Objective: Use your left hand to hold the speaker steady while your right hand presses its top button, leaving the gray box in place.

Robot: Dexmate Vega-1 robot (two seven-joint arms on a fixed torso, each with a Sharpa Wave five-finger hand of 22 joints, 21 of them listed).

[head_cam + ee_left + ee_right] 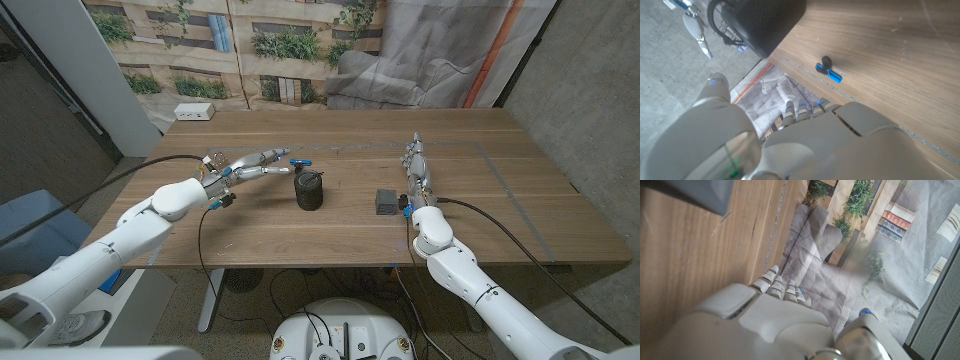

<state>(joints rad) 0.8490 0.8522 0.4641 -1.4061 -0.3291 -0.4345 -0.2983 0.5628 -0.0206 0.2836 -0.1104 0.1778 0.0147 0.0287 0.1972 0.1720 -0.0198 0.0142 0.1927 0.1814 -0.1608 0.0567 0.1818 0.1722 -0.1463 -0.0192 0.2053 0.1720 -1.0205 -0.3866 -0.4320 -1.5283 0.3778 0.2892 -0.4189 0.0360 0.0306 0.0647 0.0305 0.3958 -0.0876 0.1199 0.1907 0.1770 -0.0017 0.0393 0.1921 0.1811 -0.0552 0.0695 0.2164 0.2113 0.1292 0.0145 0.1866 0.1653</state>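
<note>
A: Where is the left hand (243, 169)?
B: Raised over the bench (520, 190), fingers (272, 157) spread and holding nothing, reaching toward the black speaker (310, 190) but short of it. A small blue-and-black piece (298, 164) lies just behind.
A: And further right?
B: Bare wood, then the gray box (386, 202). The right hand (415, 165) stands just beside it, fingers straight and empty, with open bench out to the right edge.
</note>
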